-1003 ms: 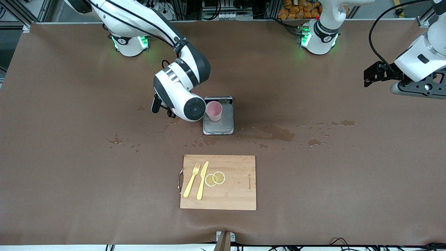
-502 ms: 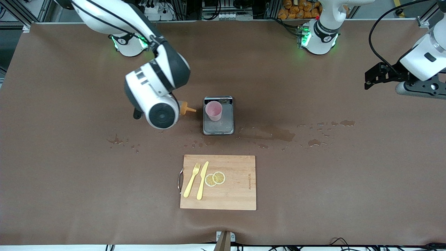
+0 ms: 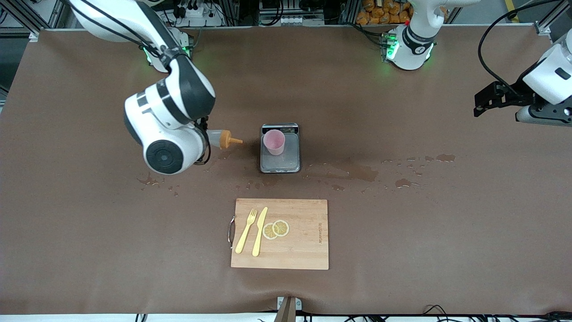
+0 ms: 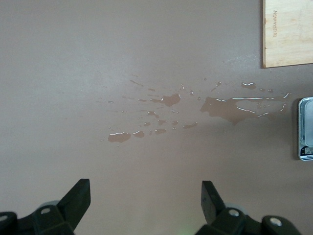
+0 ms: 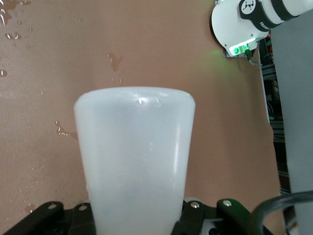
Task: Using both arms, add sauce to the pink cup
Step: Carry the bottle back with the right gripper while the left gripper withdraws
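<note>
The right gripper point(image 3: 206, 139) has the sauce bottle point(image 3: 220, 139) clamped between its fingers and carries it above the table, lying nearly level with the orange nozzle point(image 3: 233, 141) aimed at the pink cup point(image 3: 274, 142). The nozzle tip stands apart from the cup's rim, not over it, so right now no sauce can be going in. Whether any sauce is already in the cup cannot be told. Either the pour has yet to come or the bottle has only to be put down.

The cup stands upright on a small scale point(image 3: 280, 163), just off the nozzle's tip on the side toward the left arm's end. From the right wrist view the bottle point(image 5: 135, 161) is a milky, translucent body filling the space between the pads; its base faces the camera and looks undented.

The left gripper point(image 4: 143, 201) waits with jaws wide apart and empty, high over the spill patches point(image 4: 230, 107) at its own end of the table, well apart from the cup.
</note>
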`<state>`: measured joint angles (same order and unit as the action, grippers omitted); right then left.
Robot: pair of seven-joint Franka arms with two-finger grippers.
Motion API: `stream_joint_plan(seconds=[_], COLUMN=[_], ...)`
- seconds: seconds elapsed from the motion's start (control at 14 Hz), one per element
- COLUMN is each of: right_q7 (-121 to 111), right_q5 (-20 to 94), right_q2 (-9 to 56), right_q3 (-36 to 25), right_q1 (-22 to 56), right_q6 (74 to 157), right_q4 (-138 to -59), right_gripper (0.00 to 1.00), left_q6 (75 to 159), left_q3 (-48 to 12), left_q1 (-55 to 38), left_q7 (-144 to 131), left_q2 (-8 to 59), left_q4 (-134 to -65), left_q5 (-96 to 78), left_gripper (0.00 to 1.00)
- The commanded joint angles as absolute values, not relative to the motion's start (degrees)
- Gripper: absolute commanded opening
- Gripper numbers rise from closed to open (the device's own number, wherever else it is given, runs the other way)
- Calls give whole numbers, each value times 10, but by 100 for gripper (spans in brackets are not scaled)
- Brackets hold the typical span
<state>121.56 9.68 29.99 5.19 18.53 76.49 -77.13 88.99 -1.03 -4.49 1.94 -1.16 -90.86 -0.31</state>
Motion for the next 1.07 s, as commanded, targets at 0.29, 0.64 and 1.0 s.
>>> stream_joint_plan(seconds=[0.29, 0.64, 1.0], right_q7=[1025, 870, 731], right_q5=[247, 321, 420], right_q2=[254, 261, 299], right_q3=[59, 58, 58], right_q1=[22, -55, -158], right_q6=[731, 715, 679], right_q4=[-784, -806, -817], right_gripper=[0, 0, 0], left_q6=[889, 889, 880], left_q3=[-10, -10, -11], left_q1=[-37, -37, -37], left_q7=[25, 27, 33], left_q2=[-20, -21, -22], left_q4=[-914, -914, -912], left_q5=[-15, -15, -14], left_gripper=[100, 100, 100])
